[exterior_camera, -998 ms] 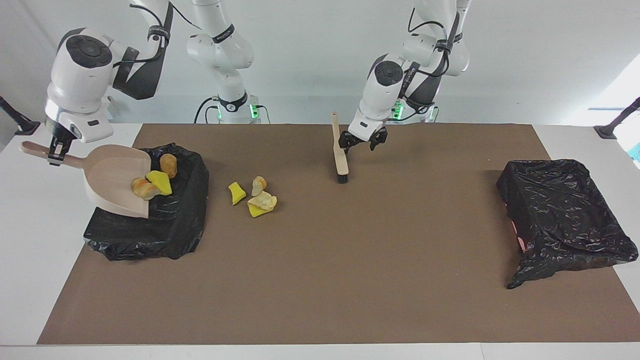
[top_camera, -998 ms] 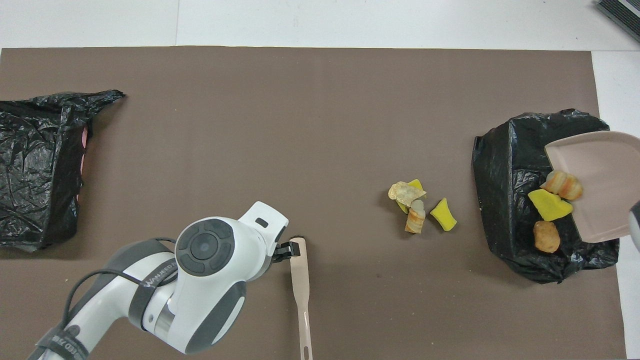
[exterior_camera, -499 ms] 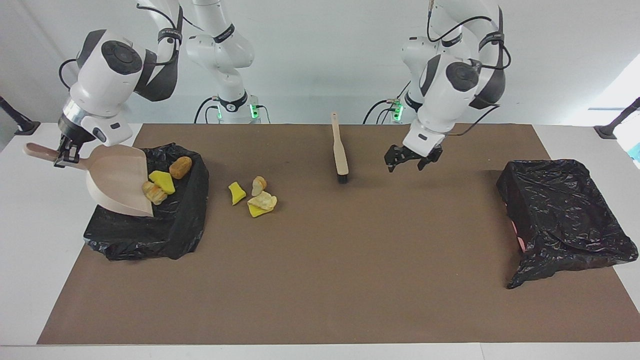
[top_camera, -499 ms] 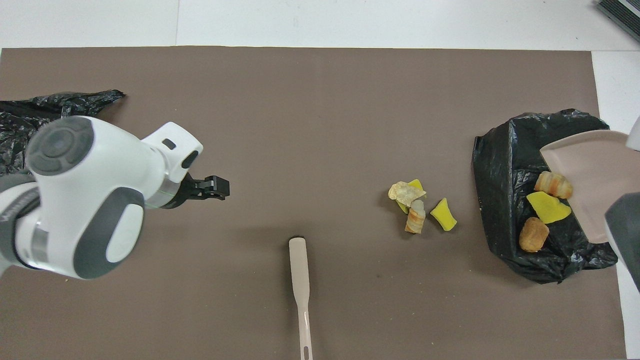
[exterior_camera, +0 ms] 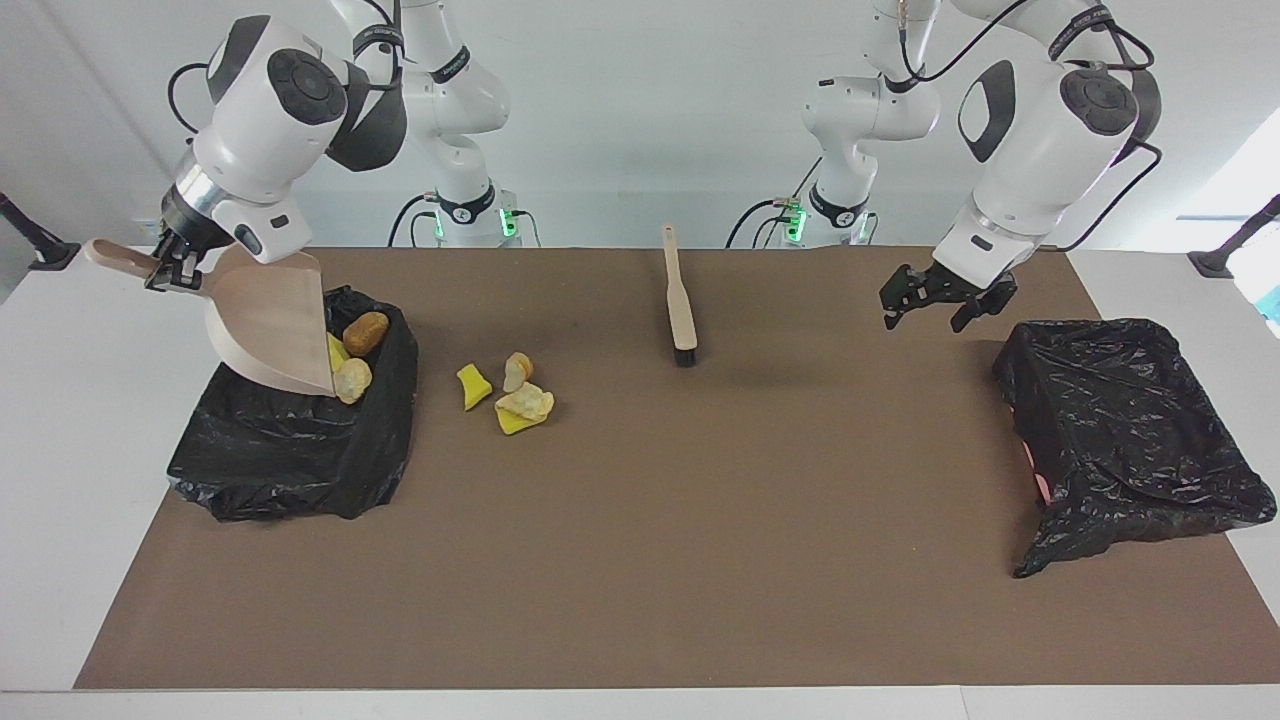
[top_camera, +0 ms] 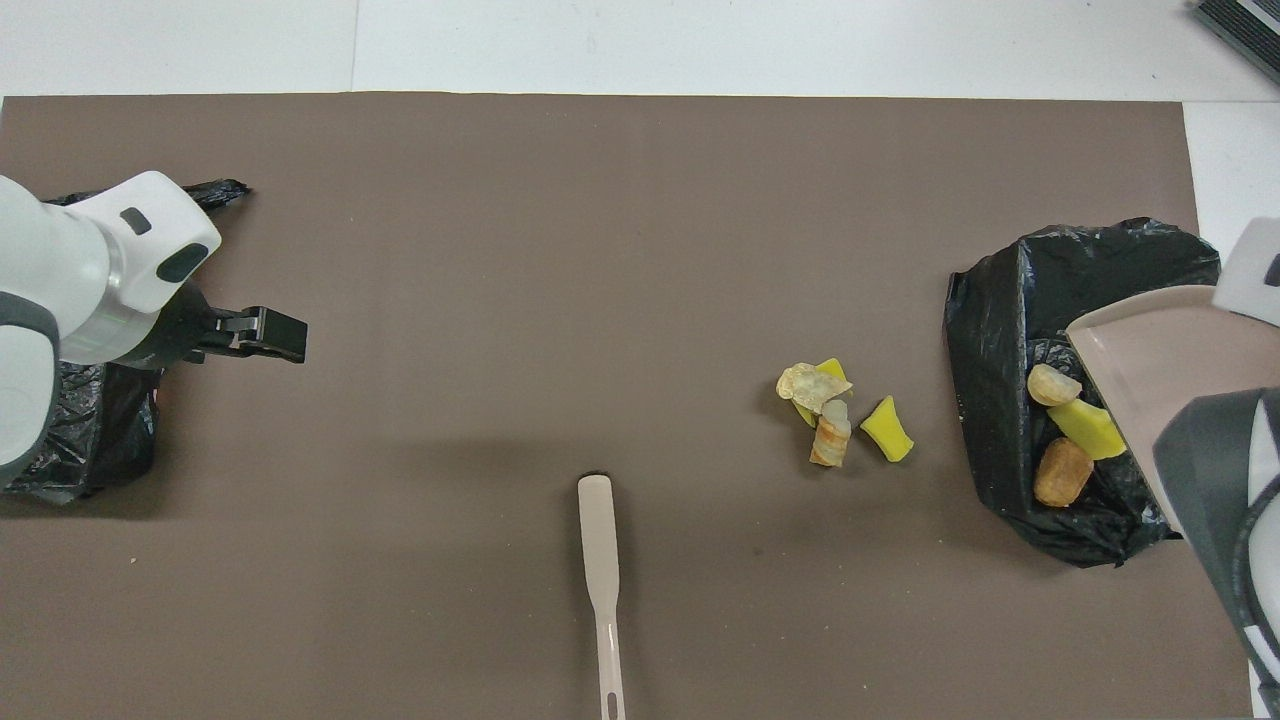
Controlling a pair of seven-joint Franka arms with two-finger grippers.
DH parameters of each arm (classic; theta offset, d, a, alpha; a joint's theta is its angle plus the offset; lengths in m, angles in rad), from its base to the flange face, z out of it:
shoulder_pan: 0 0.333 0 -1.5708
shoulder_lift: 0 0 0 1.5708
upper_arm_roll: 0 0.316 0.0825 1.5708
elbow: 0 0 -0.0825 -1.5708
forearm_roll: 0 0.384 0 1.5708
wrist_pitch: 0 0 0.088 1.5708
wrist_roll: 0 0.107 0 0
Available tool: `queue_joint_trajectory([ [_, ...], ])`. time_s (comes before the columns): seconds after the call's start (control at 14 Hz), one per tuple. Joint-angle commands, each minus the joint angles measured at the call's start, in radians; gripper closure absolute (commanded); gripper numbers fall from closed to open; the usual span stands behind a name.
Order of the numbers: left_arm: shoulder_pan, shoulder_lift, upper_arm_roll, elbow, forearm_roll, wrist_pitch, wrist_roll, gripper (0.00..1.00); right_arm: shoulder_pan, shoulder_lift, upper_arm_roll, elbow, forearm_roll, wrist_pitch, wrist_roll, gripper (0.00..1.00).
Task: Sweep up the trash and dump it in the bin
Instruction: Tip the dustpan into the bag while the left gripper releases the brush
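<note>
My right gripper (exterior_camera: 165,270) is shut on the handle of the beige dustpan (exterior_camera: 270,320) (top_camera: 1140,350), which tilts steeply over the black-lined bin (exterior_camera: 300,450) (top_camera: 1000,300) at the right arm's end. An orange-brown lump (exterior_camera: 365,333) (top_camera: 1062,471), a cream lump (exterior_camera: 352,380) (top_camera: 1052,385) and a yellow wedge (top_camera: 1095,428) lie in the bin at the pan's lip. Several more trash pieces (exterior_camera: 522,400) (top_camera: 815,390) and a yellow wedge (exterior_camera: 473,386) (top_camera: 886,429) lie on the mat beside the bin. My left gripper (exterior_camera: 925,318) (top_camera: 280,335) hangs open and empty over the mat.
The beige brush (exterior_camera: 680,300) (top_camera: 600,540) lies on the mat's middle near the robots, bristles pointing away from them. A second black-lined bin (exterior_camera: 1130,420) (top_camera: 90,440) sits at the left arm's end, beside the left gripper. The brown mat (exterior_camera: 700,550) covers the table.
The dustpan has tipped steeper and its lumps slid off into the bin. My left gripper left the brush lying on the mat and swung toward the bin at its own end.
</note>
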Motion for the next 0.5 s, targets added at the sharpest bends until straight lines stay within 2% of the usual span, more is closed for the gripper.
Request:
queue_joint_trajectory([
  [0.0, 0.019, 0.019, -0.013, 0.09, 0.061, -0.068, 0.021, 0.0, -0.013, -0.036, -0.008, 0.014, -0.004, -0.024, -0.006, 1.0],
  [0.14, 0.019, 0.018, -0.009, 0.122, 0.044, -0.088, 0.038, 0.0, -0.003, -0.038, 0.003, 0.086, 0.039, -0.138, 0.014, 1.0],
  [0.21, 0.021, 0.018, -0.007, 0.139, 0.032, -0.108, 0.038, 0.0, -0.001, -0.038, 0.005, 0.115, 0.114, -0.179, 0.065, 1.0],
  [0.43, 0.097, 0.006, -0.006, 0.141, -0.048, -0.111, 0.044, 0.0, 0.005, -0.047, 0.061, 0.125, 0.24, -0.258, 0.323, 1.0],
])
